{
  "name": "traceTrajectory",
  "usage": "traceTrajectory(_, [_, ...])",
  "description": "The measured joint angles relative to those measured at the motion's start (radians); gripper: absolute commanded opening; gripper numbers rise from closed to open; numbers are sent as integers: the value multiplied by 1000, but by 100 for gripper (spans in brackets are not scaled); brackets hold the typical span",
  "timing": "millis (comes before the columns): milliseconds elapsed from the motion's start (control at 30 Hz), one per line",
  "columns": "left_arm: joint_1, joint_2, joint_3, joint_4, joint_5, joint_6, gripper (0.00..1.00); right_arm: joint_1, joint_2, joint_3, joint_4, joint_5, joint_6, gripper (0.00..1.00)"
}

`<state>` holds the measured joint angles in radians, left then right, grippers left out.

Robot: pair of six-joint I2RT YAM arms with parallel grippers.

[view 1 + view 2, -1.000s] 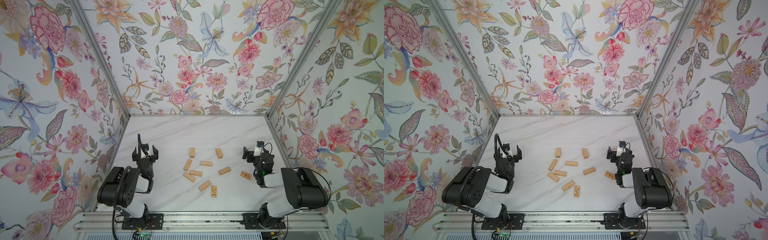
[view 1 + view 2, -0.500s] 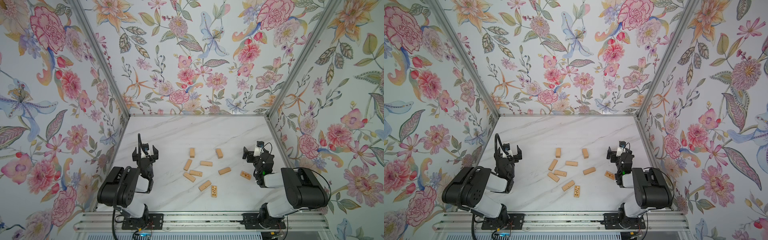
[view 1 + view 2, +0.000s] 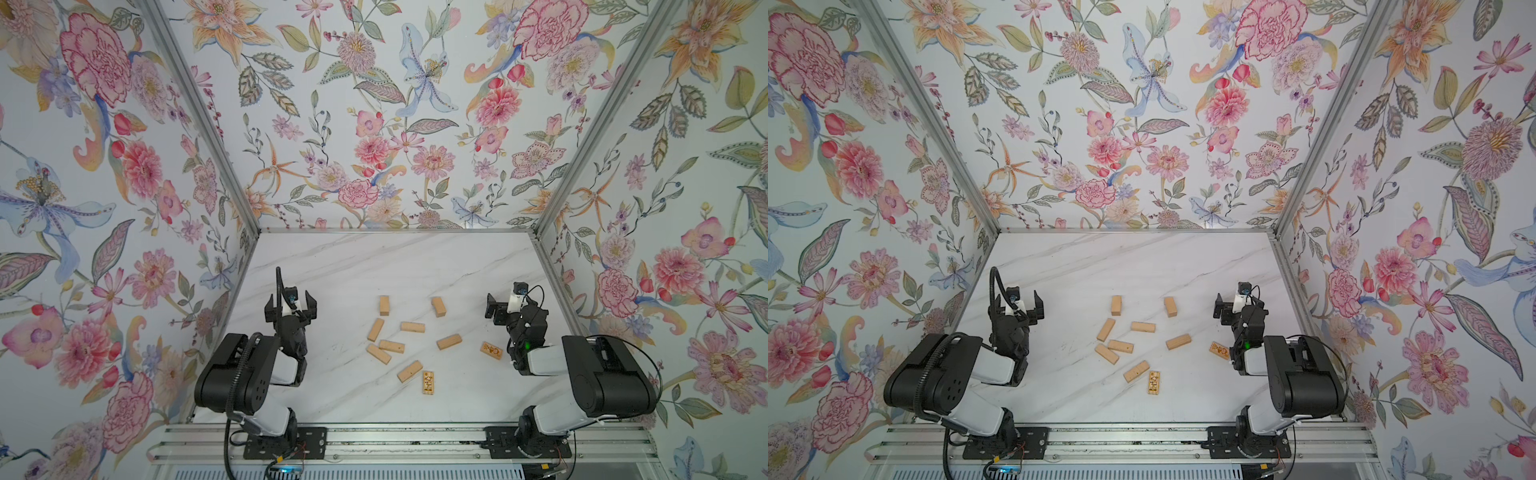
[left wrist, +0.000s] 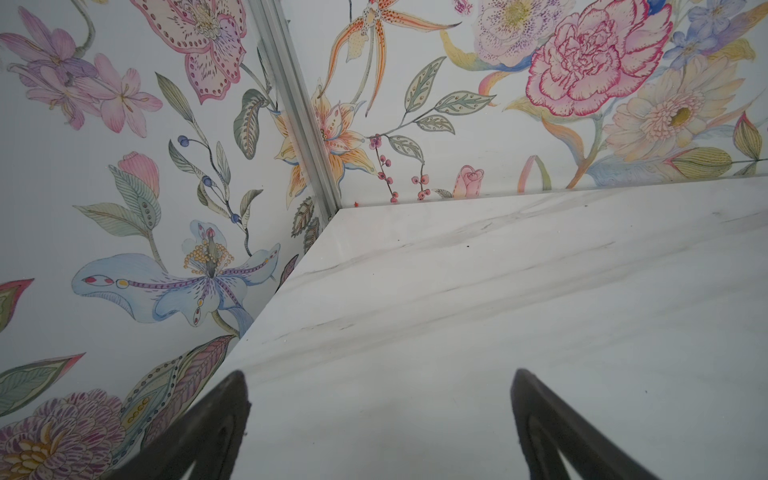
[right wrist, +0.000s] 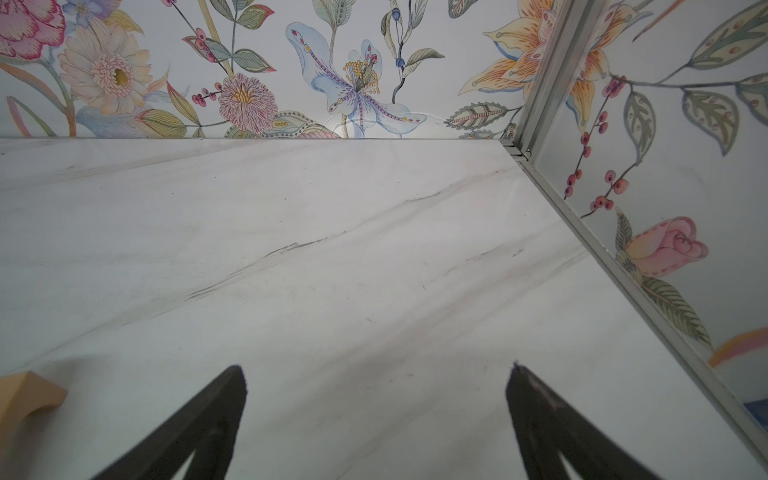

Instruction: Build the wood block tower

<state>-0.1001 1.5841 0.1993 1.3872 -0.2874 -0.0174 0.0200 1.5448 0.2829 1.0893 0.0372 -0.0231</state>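
Ten wood blocks point(image 3: 391, 346): scattered flat on the marble table point(image 3: 374, 266), mid-table between the arms, none stacked. Eight are plain tan.
Engraved block point(image 3: 429, 382): nearest of the scatter, just beside a plain block.
Second engraved block point(image 3: 491, 350): far right of the scatter, close to the right arm.
Left gripper point(image 3: 291, 306): left of the blocks, jaws wide apart, holding nothing.
Right gripper point(image 5: 376, 368): right of the blocks, jaws wide apart, holding nothing.
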Motion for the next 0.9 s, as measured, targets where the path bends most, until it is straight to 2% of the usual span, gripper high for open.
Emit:
traceTrajectory(500, [0, 0, 0, 0, 0, 3, 99, 16, -9, 16, -42, 31, -4, 99])
traceTrajectory(600, [-4, -20, 2, -33, 2, 8, 99, 54, -66, 88, -200, 90, -18, 99])
traceTrajectory(733, [-10, -115, 89, -208, -1, 14, 99, 108, -154, 304, -518, 158, -12, 99])
traceTrajectory(900, [-15, -238, 242, -431, 9, -6, 99, 122, -180, 600, -909, 121, 125, 99])
